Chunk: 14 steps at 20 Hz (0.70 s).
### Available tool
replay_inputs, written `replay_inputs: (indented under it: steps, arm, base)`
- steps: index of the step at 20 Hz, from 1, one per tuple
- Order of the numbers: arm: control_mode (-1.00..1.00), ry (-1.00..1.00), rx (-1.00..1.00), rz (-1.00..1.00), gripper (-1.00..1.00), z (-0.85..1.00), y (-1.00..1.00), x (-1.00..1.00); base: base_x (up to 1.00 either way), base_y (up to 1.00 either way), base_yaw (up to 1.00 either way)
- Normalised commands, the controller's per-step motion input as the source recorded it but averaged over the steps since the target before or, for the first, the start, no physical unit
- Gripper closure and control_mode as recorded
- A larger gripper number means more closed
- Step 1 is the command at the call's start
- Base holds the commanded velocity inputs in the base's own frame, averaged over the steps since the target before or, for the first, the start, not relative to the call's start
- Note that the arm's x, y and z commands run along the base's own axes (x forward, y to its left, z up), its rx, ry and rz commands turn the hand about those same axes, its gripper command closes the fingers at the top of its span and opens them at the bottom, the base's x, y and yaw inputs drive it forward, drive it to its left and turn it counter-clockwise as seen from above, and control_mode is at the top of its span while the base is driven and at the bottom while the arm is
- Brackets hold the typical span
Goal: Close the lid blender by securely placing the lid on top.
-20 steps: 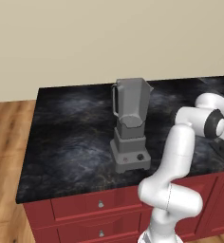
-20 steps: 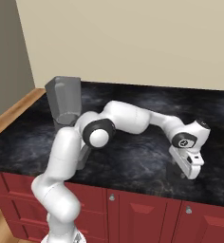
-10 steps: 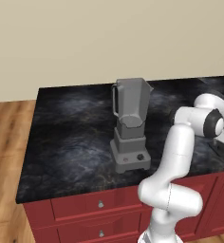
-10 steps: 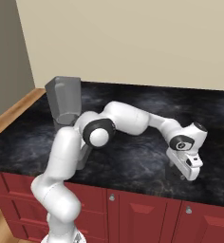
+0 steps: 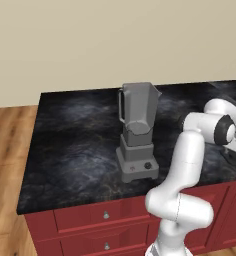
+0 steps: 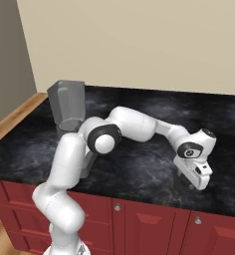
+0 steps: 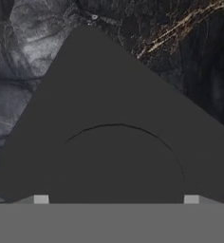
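Descent is the change: over the last second the hand (image 6: 186, 180) has sunk lower toward the tabletop (image 6: 139, 169) at the robot's far right. Lid (image 7: 114, 142) now looms large under the hand camera, flat on the stone. Finger spread: cannot tell. Blender (image 5: 137, 131) stands open, well apart at 9 o'clock. Likely grasp is imminent.

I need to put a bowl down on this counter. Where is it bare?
Bare: the counter left of the blender, toward its left edge, and the strip behind the jar by the wall. Crowded: the right front, where the gripper is low over the lid.
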Motion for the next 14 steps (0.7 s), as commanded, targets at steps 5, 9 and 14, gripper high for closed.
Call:
replay_inputs:
  steps: [5, 9, 14]
  arm:
    - [-1.0, -0.13, 0.01, 0.1, 1.0, 0.35, 0.0, 0.01]
    - [-1.0, -0.23, 0.0, 0.13, 1.0, 0.84, 0.21, 0.0]
    - [-1.0, -0.2, 0.0, 0.2, 1.0, 0.95, 0.61, 0.0]
  base:
    - [0.0, 0.0, 0.0]
    - [0.0, 0.0, 0.0]
    - [0.0, 0.0, 0.0]
